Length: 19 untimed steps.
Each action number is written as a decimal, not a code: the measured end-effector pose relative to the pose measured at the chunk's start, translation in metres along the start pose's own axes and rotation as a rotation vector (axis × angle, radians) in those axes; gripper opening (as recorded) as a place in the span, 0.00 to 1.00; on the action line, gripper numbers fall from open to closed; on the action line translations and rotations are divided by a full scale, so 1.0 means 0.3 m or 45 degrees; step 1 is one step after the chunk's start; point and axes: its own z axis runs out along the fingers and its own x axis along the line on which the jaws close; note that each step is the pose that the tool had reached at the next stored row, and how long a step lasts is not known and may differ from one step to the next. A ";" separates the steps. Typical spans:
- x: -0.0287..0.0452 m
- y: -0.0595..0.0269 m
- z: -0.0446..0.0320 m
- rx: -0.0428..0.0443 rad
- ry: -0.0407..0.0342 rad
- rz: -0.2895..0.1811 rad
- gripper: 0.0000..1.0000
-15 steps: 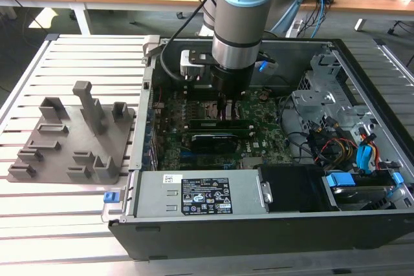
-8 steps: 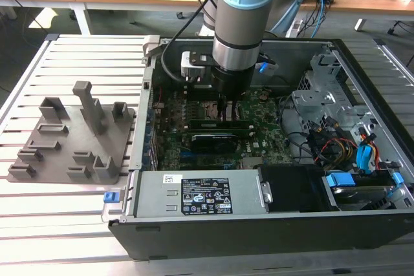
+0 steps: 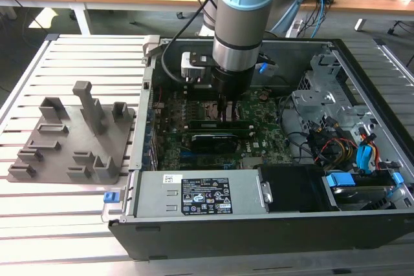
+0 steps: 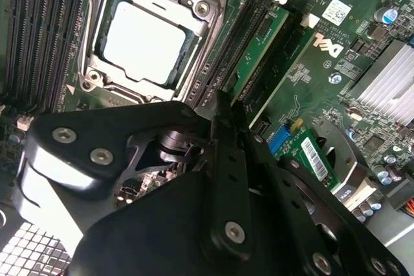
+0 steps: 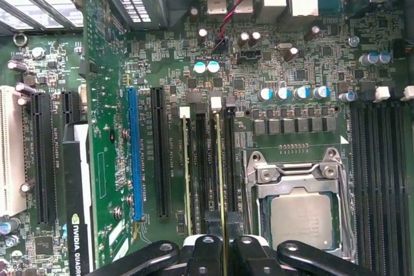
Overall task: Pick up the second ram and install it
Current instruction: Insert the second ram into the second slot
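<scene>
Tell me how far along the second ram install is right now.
Done: the first stick stands in its slot near the CPU socket. In hand: the gripper is shut on the second ram, which stands in the neighbouring slot. Left: it is not yet released; whether it is fully seated and latched cannot be told.
</scene>
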 end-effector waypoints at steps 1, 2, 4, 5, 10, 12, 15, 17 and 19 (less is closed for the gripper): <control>0.000 0.000 0.001 0.000 0.0001 0.000 0.14; 0.000 0.000 0.003 0.000 0.0002 0.000 0.14; 0.000 0.000 0.011 0.000 0.0003 0.000 0.14; 0.001 0.000 0.013 0.000 0.0003 0.000 0.14; 0.000 0.000 0.015 0.000 0.0000 0.000 0.21; 0.001 0.000 0.015 0.000 0.0002 0.000 0.34; -0.001 0.000 -0.020 0.000 0.0017 0.000 0.34; -0.003 0.001 -0.053 0.000 0.0025 0.000 0.34; -0.017 0.003 -0.114 0.001 0.0091 0.000 0.34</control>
